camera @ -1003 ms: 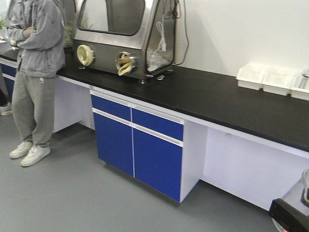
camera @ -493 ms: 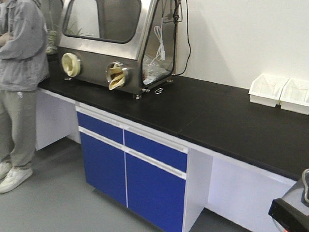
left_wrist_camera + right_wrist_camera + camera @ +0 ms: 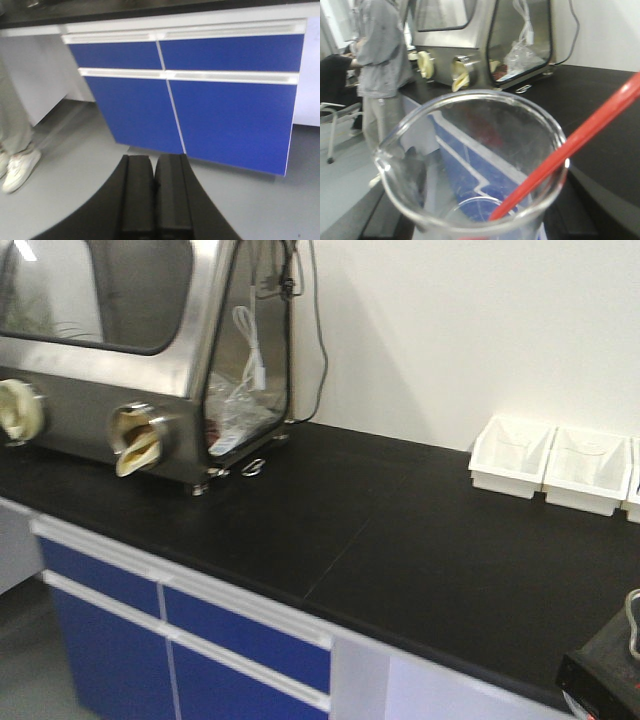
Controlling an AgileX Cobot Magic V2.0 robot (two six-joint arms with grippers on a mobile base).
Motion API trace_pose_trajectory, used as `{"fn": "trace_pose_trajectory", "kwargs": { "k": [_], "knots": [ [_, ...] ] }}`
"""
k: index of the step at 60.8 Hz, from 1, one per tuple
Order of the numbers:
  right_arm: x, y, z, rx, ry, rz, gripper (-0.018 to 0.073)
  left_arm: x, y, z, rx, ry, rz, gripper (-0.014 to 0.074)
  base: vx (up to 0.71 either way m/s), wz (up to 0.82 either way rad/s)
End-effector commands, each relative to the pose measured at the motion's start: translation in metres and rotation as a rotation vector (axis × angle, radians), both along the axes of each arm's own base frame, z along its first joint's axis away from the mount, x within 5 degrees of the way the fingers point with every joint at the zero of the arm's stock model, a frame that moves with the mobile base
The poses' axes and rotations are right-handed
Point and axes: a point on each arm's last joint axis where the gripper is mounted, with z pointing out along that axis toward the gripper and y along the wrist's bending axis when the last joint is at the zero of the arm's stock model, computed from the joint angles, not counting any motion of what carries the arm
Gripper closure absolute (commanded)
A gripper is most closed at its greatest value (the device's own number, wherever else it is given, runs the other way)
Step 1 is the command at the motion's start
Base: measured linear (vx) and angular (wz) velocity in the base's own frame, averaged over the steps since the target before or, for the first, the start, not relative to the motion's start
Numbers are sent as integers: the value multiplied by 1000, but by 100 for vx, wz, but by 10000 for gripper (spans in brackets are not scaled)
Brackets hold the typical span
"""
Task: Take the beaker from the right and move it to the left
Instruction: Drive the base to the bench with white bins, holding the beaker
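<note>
The clear glass beaker (image 3: 470, 165) fills the right wrist view, pouring lip at the left, and a thin red rod (image 3: 580, 135) leans out of it to the upper right. My right gripper (image 3: 480, 232) sits low behind the glass with dark fingers (image 3: 380, 222) on either side, shut on the beaker. In the front view only the beaker's rim (image 3: 633, 625) shows at the right edge, above a black arm part (image 3: 600, 680). My left gripper (image 3: 154, 167) is shut with nothing in it, hanging over the floor in front of the blue cabinet doors (image 3: 200, 110).
A long black bench top (image 3: 400, 530) runs across the front view. A steel glove box (image 3: 130, 360) stands on it at the left and white trays (image 3: 545, 465) at the back right. A person in grey (image 3: 382, 60) stands left of the bench, with a chair (image 3: 340, 115) behind.
The front view has closed in on the bench and swung right. The person has left that view and the glove box looms larger. The beaker rim stays at the same right edge.
</note>
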Motion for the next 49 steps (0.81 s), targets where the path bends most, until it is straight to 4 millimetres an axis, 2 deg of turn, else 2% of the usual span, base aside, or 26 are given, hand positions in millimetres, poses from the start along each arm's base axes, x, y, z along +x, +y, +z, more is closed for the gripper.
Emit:
{"fn": "trace_pose_trajectory", "kwargs": {
  "k": [1,49],
  "knots": [
    [1,-2,9,-25,-37,-26,562,2,-1,1,-3,-64,-11,603,45,-34],
    [2,-2,9,-25,-34,-25,562,2,-1,1,-3,-64,-11,603,37,-52]
  ]
}}
